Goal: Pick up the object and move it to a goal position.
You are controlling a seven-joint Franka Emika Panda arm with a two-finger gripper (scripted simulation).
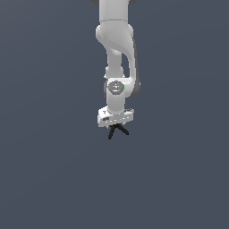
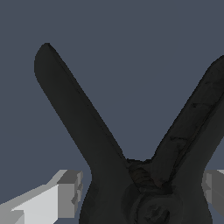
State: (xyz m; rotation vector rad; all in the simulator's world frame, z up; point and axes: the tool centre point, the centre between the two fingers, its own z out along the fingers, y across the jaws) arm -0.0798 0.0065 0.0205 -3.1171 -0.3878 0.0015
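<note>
The object (image 1: pixel 118 131) is a black clamp with two long handles spread in a V. It hangs under the white hand of the arm in the middle of the exterior view. My gripper (image 1: pixel 116 126) is shut on the object near its pivot. In the wrist view the object (image 2: pixel 78 113) fills most of the picture, its handles pointing away from the camera. One grey fingertip (image 2: pixel 69 192) and the other fingertip (image 2: pixel 213 188) show on either side of the pivot, pressed against it. No goal marker shows in either view.
Only the white arm (image 1: pixel 117 53) reaching down from the top of the exterior view and a plain dark blue-grey ground (image 1: pixel 44 179) show around the object.
</note>
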